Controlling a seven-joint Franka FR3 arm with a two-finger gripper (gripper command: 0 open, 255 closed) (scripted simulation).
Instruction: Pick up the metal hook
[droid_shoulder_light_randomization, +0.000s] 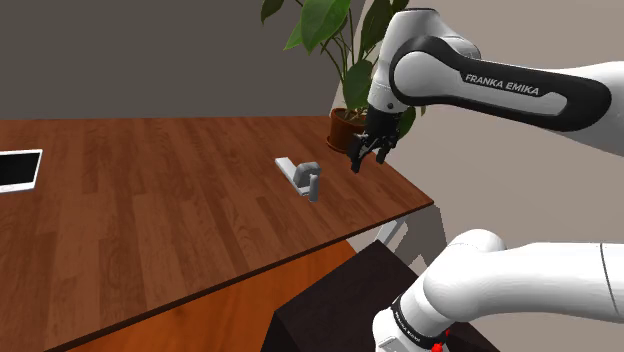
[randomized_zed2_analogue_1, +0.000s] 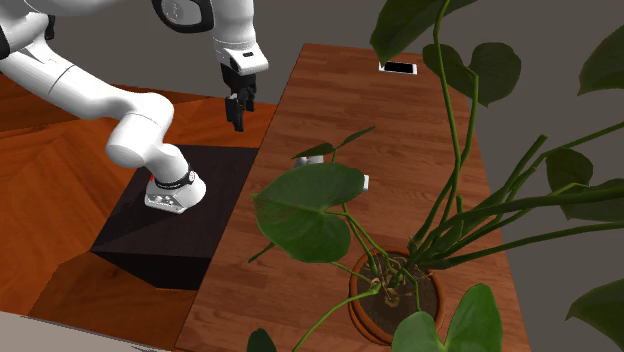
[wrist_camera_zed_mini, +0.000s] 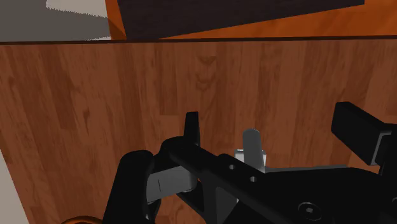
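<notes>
Nothing lifted yet — the black claw (droid_shoulder_light_randomization: 367, 152) hangs wide open and empty above the glossy wood-grain table (droid_shoulder_light_randomization: 150, 200); the hook (droid_shoulder_light_randomization: 307, 177), a pale grey flat plate with a rounded bent peg, lies below the claw, framed between its spread fingers (wrist_camera_zed_mini: 191, 126), untouched; lowering, closing and lifting all remain to do.

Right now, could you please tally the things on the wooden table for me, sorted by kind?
Grey metal hook on a flat base: 1
Green broad-leaved plant in a brown pot: 1
Flat black rectangular panel with a white frame: 1
Total: 3
</notes>
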